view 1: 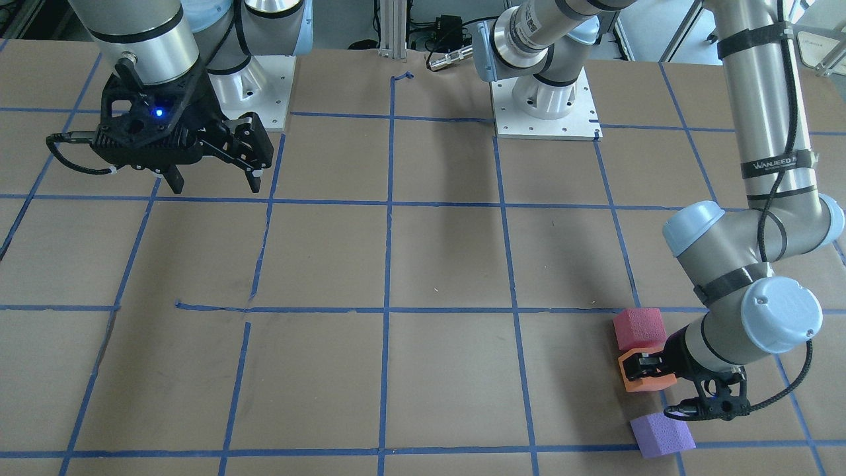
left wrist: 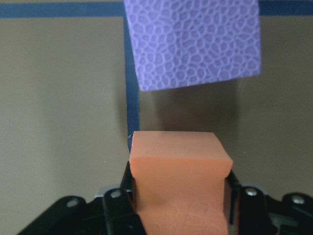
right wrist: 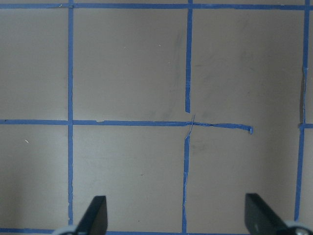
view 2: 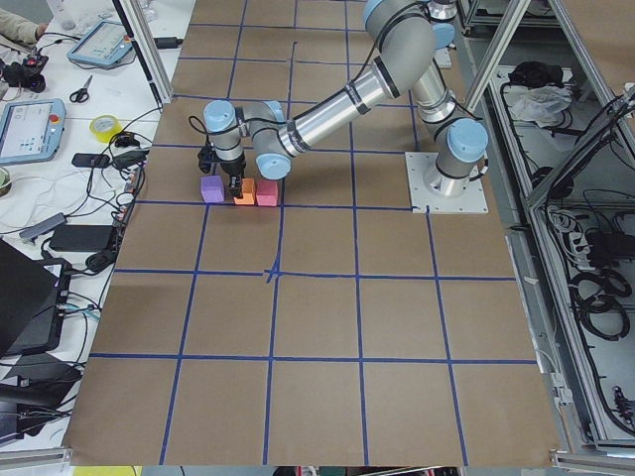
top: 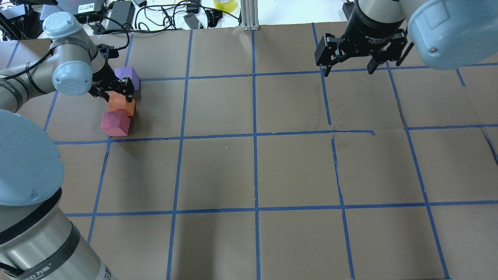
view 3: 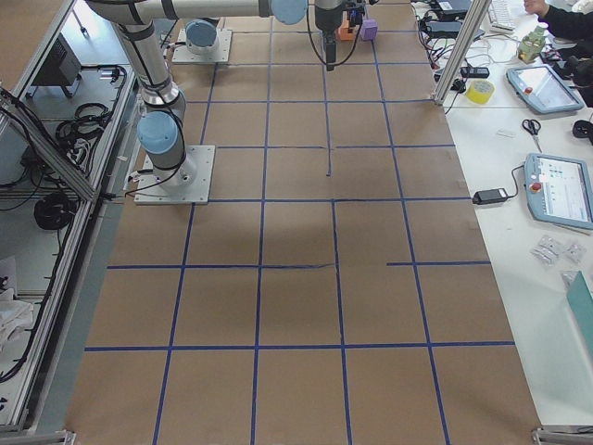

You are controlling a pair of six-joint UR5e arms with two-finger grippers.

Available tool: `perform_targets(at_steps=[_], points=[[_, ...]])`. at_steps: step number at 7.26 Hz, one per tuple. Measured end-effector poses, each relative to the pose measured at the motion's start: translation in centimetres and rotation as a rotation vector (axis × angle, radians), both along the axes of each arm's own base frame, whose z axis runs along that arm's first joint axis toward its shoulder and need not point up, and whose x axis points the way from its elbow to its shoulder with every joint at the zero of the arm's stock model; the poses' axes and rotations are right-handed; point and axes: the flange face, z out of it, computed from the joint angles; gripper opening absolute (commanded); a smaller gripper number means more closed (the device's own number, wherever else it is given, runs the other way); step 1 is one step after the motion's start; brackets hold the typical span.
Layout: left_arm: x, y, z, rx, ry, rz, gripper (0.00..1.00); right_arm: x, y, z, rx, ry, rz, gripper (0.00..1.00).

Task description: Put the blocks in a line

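The orange block (view 1: 651,382) sits on the table between the pinkish-red block (view 1: 638,328) and the purple block (view 1: 661,434). My left gripper (view 1: 636,365) is opening around the orange block (left wrist: 178,166), low at the table. In the overhead view the orange block (top: 118,104) touches the pinkish-red block (top: 114,123), and the purple block (top: 127,74) lies a small gap beyond it. In the left wrist view the purple block (left wrist: 195,41) is just ahead. My right gripper (top: 348,71) is open and empty, held high far from the blocks; it also shows in the right wrist view (right wrist: 178,218).
The table is brown paper with a blue tape grid (top: 255,136). Cables and power bricks (top: 155,15) and a yellow tape roll (top: 225,4) lie past the far edge. The arm bases (view 1: 545,112) stand at the robot's side.
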Motion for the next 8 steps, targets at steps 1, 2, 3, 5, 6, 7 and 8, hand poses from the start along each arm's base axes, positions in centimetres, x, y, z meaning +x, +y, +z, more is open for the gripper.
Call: perform_targets(at_steps=[1, 2, 3, 5, 6, 7, 8], points=[[0.0, 0.0, 0.4, -0.005, -0.004, 0.005, 0.84, 0.0, 0.0, 0.0, 0.000, 0.000, 0.000, 1.00], [0.1, -0.1, 1.0, -0.013, -0.011, 0.005, 0.84, 0.0, 0.0, 0.0, 0.000, 0.001, 0.000, 1.00], [0.1, -0.1, 1.6, -0.020, -0.017, 0.003, 0.84, 0.0, 0.0, 0.0, 0.000, 0.001, 0.000, 1.00], [0.0, 0.2, 3.5, -0.035, -0.025, 0.003, 0.91, 0.0, 0.0, 0.0, 0.000, 0.001, 0.000, 1.00], [-0.4, 0.5, 5.2, -0.045, -0.029, -0.002, 0.92, 0.0, 0.0, 0.0, 0.000, 0.001, 0.000, 1.00], [-1.2, 1.1, 7.2, -0.043, -0.030, -0.010, 0.95, 0.0, 0.0, 0.0, 0.000, 0.001, 0.000, 1.00], [-2.2, 2.1, 9.4, -0.035, -0.028, -0.018, 0.96, 0.0, 0.0, 0.0, 0.000, 0.001, 0.000, 1.00]])
